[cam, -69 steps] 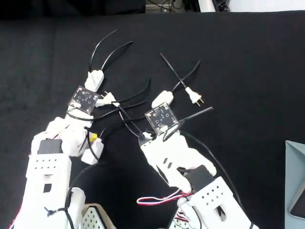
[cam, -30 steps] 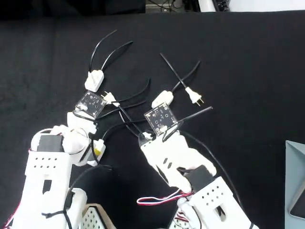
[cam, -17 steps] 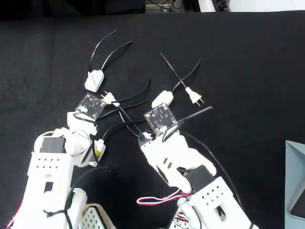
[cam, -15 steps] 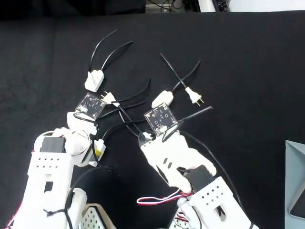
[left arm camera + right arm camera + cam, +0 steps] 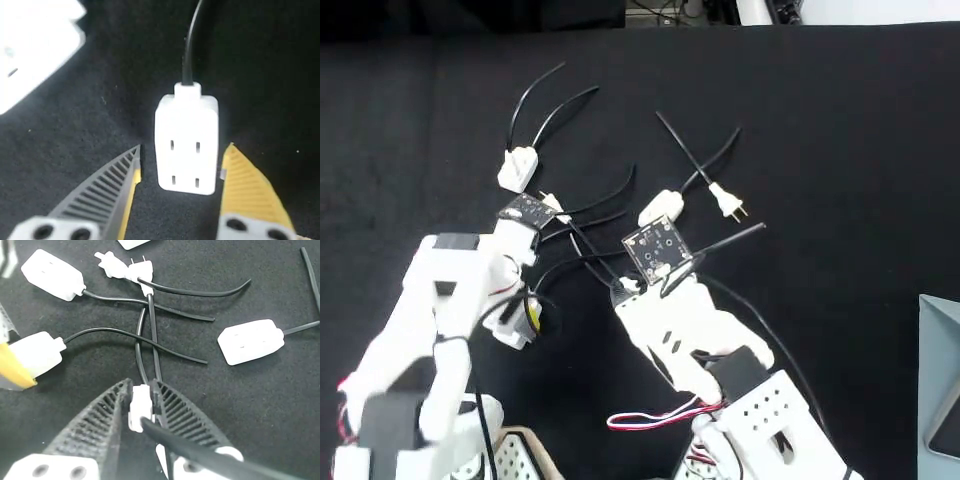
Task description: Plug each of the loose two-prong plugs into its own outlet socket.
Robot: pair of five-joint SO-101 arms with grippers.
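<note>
Left wrist view: the left pincer (image 5: 183, 148) is open, one jaw on each side of a white outlet socket (image 5: 186, 125). Right wrist view: the right pincer (image 5: 140, 382) is clamped on a two-prong plug (image 5: 140, 407). The high view adds a loose plug (image 5: 727, 201) on the desk (image 5: 840, 120), at 2 o'clock from the right pincer

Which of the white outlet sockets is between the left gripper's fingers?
The outlet socket framed by the open left gripper, one finger on each side. The socket near the loose plugs and the lone socket lie with no gripper around them.
</note>
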